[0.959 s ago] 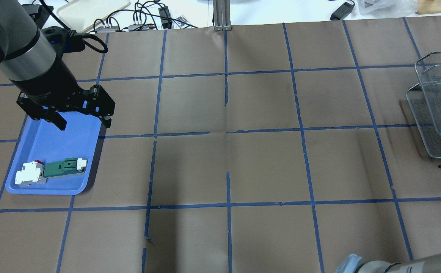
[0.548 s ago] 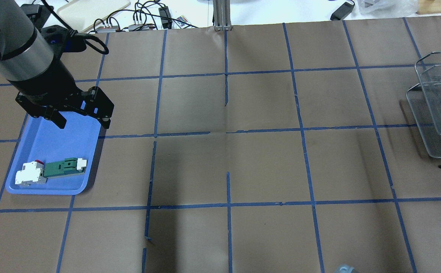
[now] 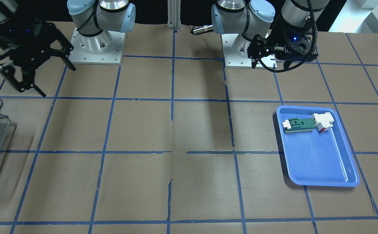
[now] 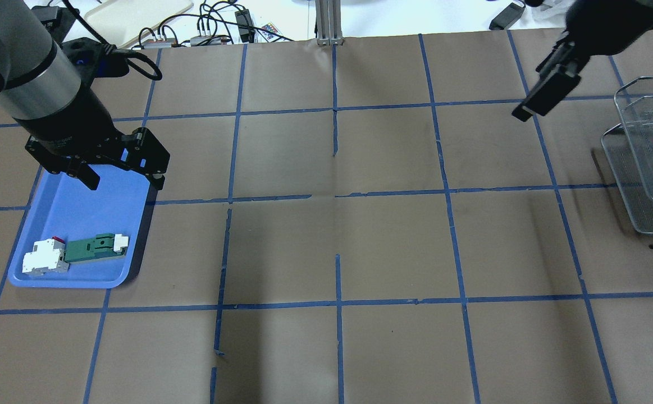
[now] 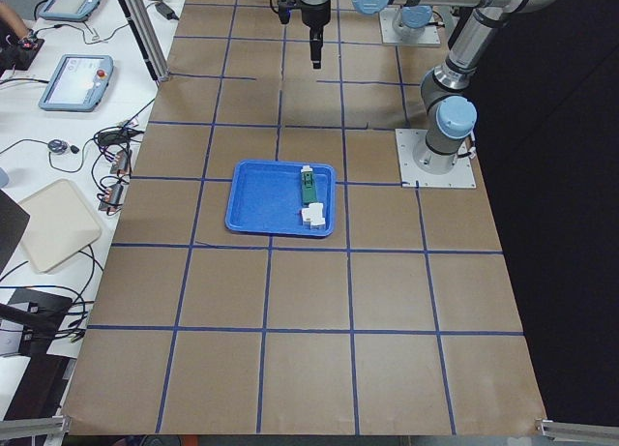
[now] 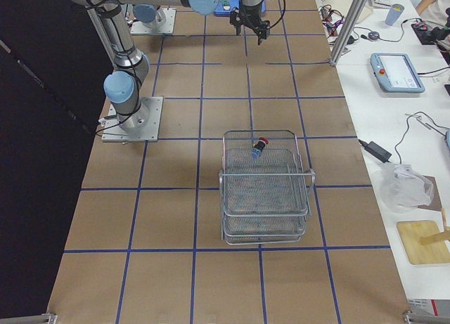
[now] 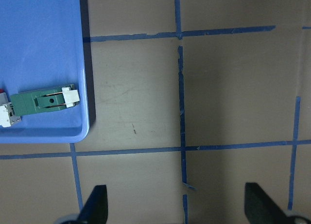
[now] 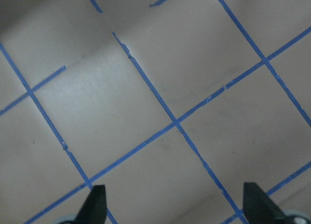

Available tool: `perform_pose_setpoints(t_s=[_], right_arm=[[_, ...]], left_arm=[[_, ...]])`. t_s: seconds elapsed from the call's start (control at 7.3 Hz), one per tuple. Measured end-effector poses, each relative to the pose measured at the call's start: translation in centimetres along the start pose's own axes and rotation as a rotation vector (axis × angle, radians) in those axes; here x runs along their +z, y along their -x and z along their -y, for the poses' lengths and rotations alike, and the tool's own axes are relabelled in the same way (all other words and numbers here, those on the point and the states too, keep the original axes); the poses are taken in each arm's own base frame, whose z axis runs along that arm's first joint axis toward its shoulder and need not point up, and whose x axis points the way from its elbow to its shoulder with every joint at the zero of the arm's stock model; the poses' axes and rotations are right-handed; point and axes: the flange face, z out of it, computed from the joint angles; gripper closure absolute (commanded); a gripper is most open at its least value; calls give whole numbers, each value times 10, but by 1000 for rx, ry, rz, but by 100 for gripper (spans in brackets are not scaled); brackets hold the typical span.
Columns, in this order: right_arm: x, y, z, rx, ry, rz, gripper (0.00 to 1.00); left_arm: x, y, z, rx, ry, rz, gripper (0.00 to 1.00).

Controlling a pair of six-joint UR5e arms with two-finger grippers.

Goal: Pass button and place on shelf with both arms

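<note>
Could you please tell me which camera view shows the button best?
Exterior right: the button lies whole on the shelf's top tier. Overhead crops it at the frame's edge; the other views miss it.

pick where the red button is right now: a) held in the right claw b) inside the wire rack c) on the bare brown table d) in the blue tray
b: the red button lies inside the wire rack, seen in both the right side view and the overhead view.

right gripper [image 4: 531,106] | pulled back from shelf [image 4: 646,168] | now raised, well apart from it
</note>
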Motion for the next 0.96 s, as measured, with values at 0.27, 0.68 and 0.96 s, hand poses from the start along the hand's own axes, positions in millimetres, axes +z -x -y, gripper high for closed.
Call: perform_pose_setpoints(t_s=[0.27,0.68,0.96], right_arm=[[14,19,22,241,56,-35,0],[19,15,10,567,113,-57,0],[15,16,9,712,97,-79,0]], left_arm=[[0,1,0,-6,-1,0,0],[0,1,1,-11,-1,-2,0],[0,0,1,-13,0,-4,0]])
